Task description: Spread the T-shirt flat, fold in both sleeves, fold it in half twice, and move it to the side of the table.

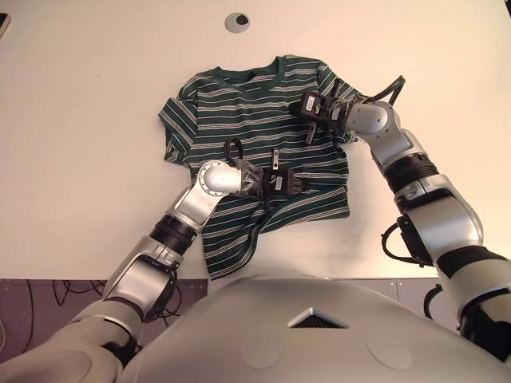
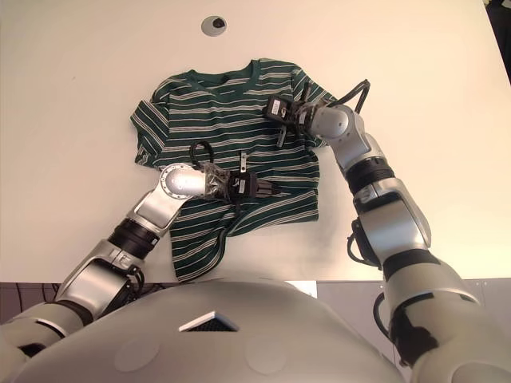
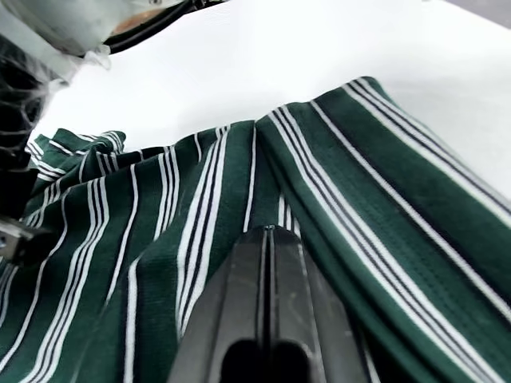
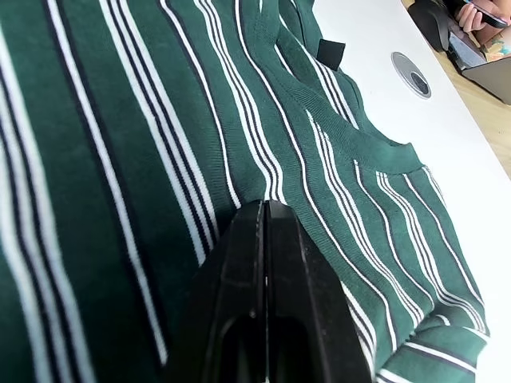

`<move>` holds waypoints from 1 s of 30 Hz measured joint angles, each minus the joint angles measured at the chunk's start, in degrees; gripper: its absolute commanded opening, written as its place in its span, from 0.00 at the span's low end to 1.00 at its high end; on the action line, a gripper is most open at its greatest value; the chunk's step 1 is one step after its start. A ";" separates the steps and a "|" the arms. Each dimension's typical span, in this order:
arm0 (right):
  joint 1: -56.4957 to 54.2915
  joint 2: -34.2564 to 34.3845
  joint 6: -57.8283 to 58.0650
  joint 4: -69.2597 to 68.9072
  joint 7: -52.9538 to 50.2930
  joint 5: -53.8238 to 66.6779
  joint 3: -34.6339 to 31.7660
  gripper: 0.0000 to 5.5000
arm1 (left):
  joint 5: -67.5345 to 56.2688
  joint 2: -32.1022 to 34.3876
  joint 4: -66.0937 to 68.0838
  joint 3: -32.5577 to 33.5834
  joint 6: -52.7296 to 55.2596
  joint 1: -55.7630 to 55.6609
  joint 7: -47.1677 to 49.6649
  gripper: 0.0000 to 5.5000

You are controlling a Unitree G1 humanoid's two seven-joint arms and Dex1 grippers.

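A dark green T-shirt (image 1: 247, 136) with white stripes lies face up on the white table (image 1: 96, 175), collar away from me. Its left sleeve (image 1: 174, 132) sticks out crumpled, and the right sleeve sticks out too, under my right wrist. My left gripper (image 1: 301, 184) lies low over the shirt's lower right part, shut, with a ridge of cloth running off from its fingertips (image 3: 267, 233). My right gripper (image 1: 308, 108) is over the upper right chest, near the shoulder. Its fingers (image 4: 263, 209) are pressed together above flat striped cloth.
A round grey grommet (image 1: 237, 21) sits in the table beyond the collar. The shirt's lower left corner (image 1: 227, 259) is wrinkled and reaches close to the table's front edge (image 1: 80, 278). Bare tabletop lies to both sides of the shirt.
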 measured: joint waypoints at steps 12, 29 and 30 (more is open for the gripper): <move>-5.98 3.53 3.27 10.32 -8.66 -2.48 0.32 0.00 | -8.78 16.54 -21.75 -8.08 1.24 12.80 -19.13 0.01; 4.71 0.49 -7.39 -3.82 3.64 8.08 -7.47 0.00 | -20.31 8.45 -16.43 14.86 12.16 2.54 3.64 0.01; 5.44 0.11 -7.26 -6.92 4.77 9.31 -8.53 0.00 | -17.84 7.77 -14.13 15.71 11.73 0.60 6.42 0.01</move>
